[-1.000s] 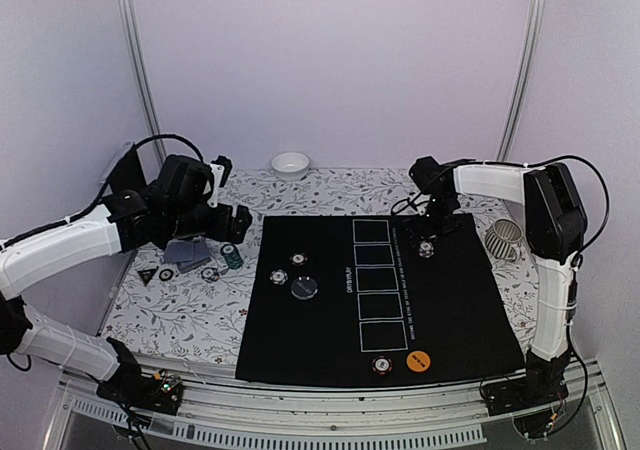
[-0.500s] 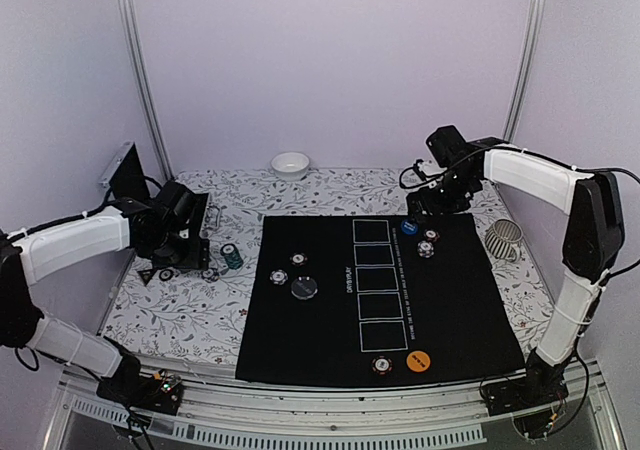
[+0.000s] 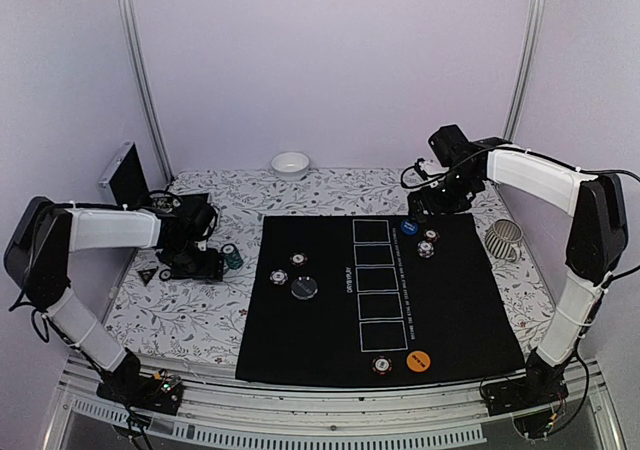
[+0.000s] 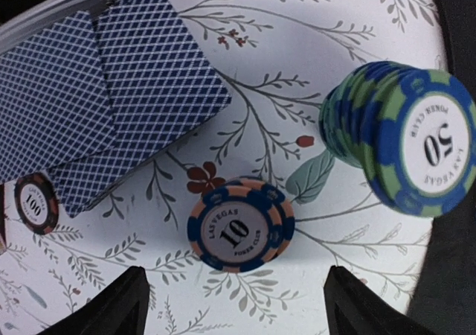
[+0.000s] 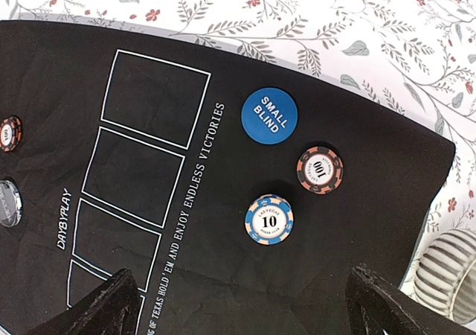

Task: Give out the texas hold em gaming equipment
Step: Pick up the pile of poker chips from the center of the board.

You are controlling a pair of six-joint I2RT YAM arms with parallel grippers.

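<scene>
In the left wrist view my left gripper (image 4: 239, 307) is open just above the floral cloth, with nothing between its fingers. Ahead of it lies a blue-and-orange 10 chip (image 4: 240, 223). A green stack of 50 chips (image 4: 405, 141) stands to the right, and grey-blue-backed cards (image 4: 97, 104) with a 100 chip (image 4: 36, 202) lie to the left. My right gripper (image 5: 245, 305) hangs open above the black mat (image 3: 460, 300). Below it lie the blue Small Blind disc (image 5: 268, 116), a 100 chip (image 5: 320, 169) and a 10 chip (image 5: 268, 219). From above, my left gripper (image 3: 195, 262) hides the cards.
Two chips (image 3: 298, 260) and a dark disc (image 3: 304, 288) lie on the mat's left part. An orange disc (image 3: 419, 360) and a chip (image 3: 381, 365) lie near its front edge. A white bowl (image 3: 290, 164) sits at the back and a ribbed cup (image 3: 505, 238) on the right.
My left arm has dropped low over the cards and chips at the left, jaws slightly narrower. My right gripper lifted back off the mat, uncovering the blue disc, then held still.
</scene>
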